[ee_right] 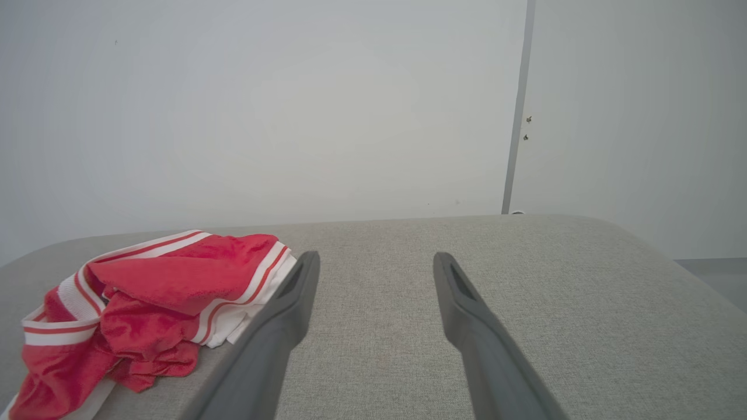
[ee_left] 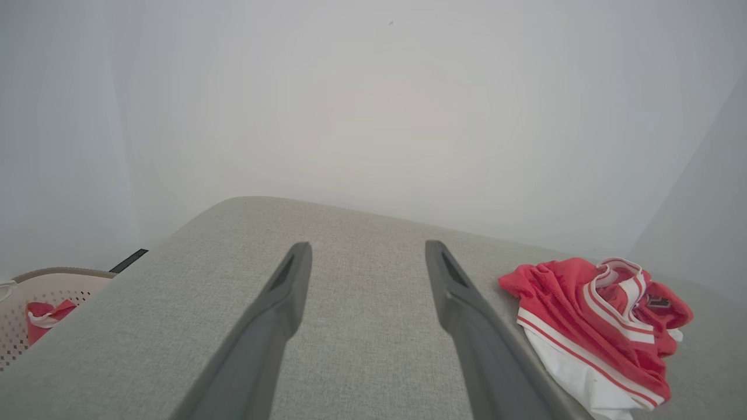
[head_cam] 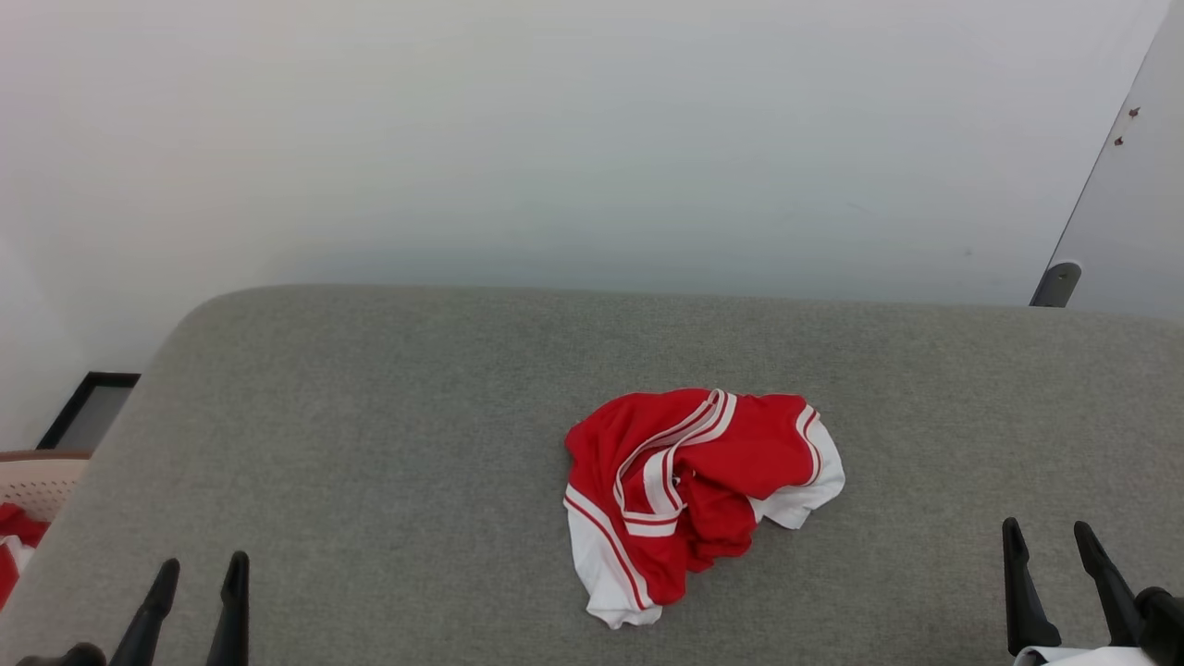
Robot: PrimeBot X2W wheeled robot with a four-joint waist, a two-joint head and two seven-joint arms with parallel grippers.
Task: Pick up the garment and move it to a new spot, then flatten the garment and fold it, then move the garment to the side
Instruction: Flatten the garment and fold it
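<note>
On a grey pad [head_cam: 370,444], perhaps upholstered, the garment [head_cam: 703,481] lies crumpled.

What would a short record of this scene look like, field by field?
surface: grey fabric top
garment: red with white striped trim, crumpled in a heap, not yet flattened
left tool: open, empty, apart from the garment
right tool: open, empty, nearer the garment
aside: pale basket at far left, red cloth inside

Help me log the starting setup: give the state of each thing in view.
garment: crumpled in a heap on the grey fabric surface, not held.
left gripper: open, empty, clear of the garment.
right gripper: open, empty, clear of the garment.
basket: holds red-and-white cloth.
</note>
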